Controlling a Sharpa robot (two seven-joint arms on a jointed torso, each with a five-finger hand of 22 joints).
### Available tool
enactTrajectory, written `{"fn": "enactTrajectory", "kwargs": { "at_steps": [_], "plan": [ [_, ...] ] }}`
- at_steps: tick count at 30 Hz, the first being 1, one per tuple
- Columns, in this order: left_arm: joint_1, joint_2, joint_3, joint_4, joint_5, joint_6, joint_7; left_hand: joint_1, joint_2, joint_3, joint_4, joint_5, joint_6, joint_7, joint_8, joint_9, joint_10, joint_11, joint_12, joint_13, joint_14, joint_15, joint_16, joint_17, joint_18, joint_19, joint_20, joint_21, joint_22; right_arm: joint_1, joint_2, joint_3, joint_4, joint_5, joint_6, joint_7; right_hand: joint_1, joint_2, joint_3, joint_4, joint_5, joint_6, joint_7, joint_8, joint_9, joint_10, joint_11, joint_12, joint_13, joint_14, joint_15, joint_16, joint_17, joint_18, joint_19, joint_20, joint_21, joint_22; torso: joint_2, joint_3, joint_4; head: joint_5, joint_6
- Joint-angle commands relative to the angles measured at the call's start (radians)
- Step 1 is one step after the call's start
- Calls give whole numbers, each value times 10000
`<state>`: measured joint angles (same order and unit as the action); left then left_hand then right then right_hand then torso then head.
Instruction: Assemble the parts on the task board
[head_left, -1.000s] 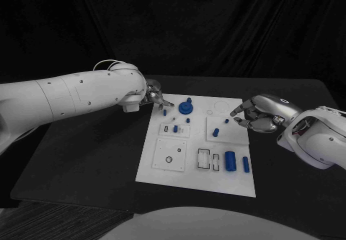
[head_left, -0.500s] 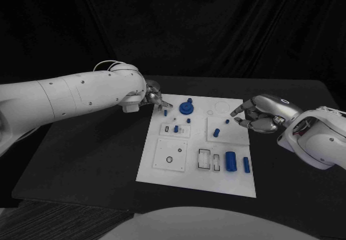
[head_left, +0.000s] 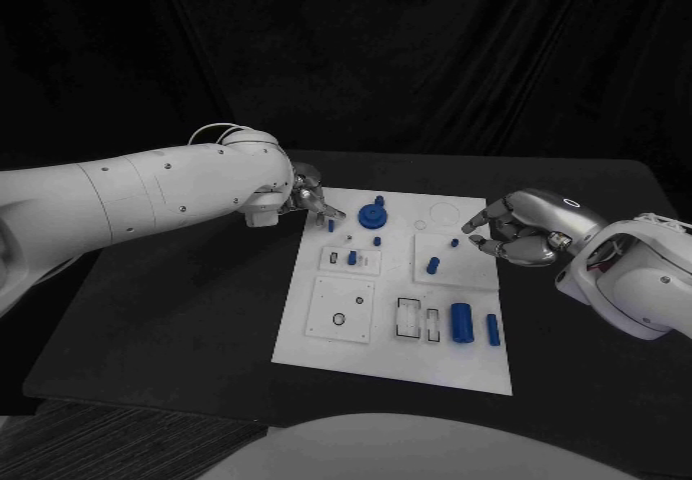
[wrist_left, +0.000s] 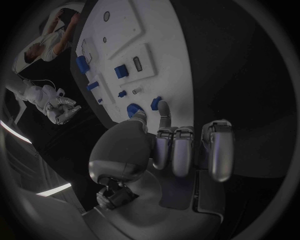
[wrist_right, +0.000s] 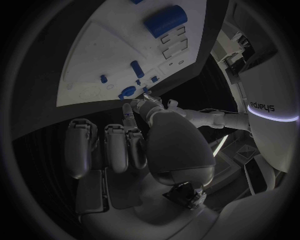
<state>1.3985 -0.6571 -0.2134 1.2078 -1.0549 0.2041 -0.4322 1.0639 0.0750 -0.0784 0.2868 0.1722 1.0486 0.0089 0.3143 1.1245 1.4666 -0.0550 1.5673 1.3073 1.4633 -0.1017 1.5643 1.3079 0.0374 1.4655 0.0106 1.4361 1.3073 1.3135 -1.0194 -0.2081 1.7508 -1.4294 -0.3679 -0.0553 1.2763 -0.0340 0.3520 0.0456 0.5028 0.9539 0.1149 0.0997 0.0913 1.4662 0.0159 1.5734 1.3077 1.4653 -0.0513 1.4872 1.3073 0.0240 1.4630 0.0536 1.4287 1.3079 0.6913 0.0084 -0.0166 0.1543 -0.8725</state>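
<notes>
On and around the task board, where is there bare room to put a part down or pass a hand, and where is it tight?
Free: the black table left of the task board, and the board's bare near strip. Crowded: the far end, where the left hand hovers by the round blue part, and the right hand over a small blue part.

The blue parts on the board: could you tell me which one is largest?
The big blue cylinder lying at the board's near right; it is far thicker than the slim piece beside it.

You can't tell whether the left hand (head_left: 306, 194) touches the small blue part (head_left: 330, 225) just beyond its fingertips. The right hand (head_left: 522, 235) hides the task board (head_left: 389, 355) edge beneath it.
</notes>
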Motion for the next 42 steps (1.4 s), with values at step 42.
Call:
{"fn": "enactTrajectory", "kwargs": {
  "at_steps": [42],
  "plan": [
    [-92, 256, 9, -189, 7, 235, 257, 1267, -71, 390, -380, 2097, 213, 108, -998, -922, 1042, 75, 35, 2635, 1075, 67, 65, 2629, -5, 382, 79, -252, 2148, -10, -10, 6, 38, -21, -58, -128, 10, 78, 31, 45, 48, 82, 19, -20, 17, 1045, 84, -26, 2631, 718, 45, -17, 944, 125, 436, 65, -18, 2144, 6, 8, -18, -33, -2]
  ]
}}
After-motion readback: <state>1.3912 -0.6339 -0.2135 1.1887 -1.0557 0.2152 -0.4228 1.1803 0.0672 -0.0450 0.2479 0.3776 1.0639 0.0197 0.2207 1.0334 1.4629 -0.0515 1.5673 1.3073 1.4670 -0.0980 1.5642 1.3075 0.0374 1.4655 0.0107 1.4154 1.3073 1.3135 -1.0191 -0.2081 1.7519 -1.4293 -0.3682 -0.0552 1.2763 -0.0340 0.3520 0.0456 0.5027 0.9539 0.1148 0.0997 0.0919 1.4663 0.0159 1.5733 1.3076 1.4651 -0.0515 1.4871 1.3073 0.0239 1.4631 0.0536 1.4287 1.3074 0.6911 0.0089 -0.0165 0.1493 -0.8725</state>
